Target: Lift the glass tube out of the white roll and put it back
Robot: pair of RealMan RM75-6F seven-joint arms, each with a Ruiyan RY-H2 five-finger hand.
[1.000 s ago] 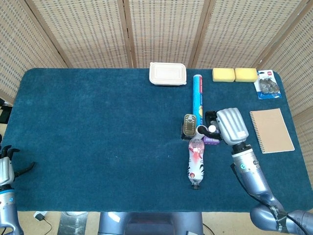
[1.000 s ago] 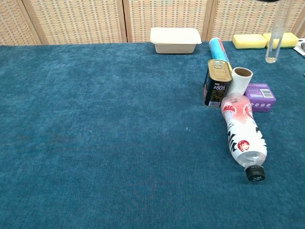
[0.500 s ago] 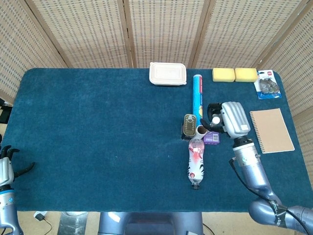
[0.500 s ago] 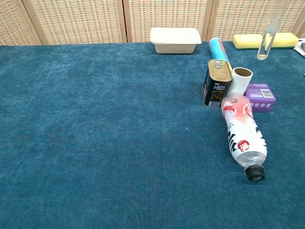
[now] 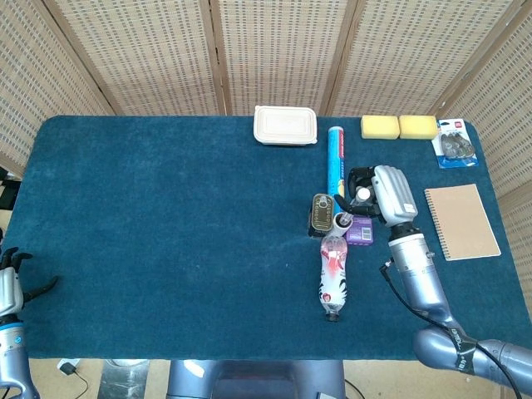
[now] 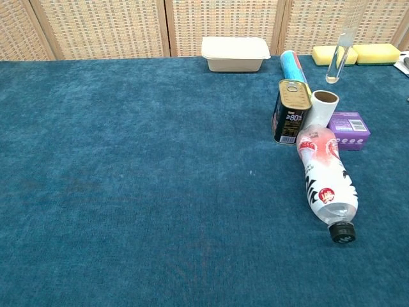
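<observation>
The white roll (image 6: 321,112) stands upright on the blue cloth, its brown open top showing, between a tin can (image 6: 291,111) and a purple box (image 6: 349,130). The clear glass tube (image 6: 339,54) hangs upright in the air, just above and slightly right of the roll's opening. My right hand (image 5: 384,194) holds the tube's top end (image 5: 362,194); in the head view the roll (image 5: 342,221) shows just left of and below the hand. My left hand (image 5: 10,283) hangs at the table's left front edge, holding nothing.
A plastic bottle (image 6: 324,181) lies in front of the roll. A blue cylinder (image 5: 336,165) lies behind the can. A white lidded container (image 5: 285,125), two yellow sponges (image 5: 399,126), a battery pack (image 5: 455,145) and a notebook (image 5: 461,220) sit around the back and right.
My right hand has carried the tube leftward, from right of the purple box to nearly above the roll. The left hand has not moved.
</observation>
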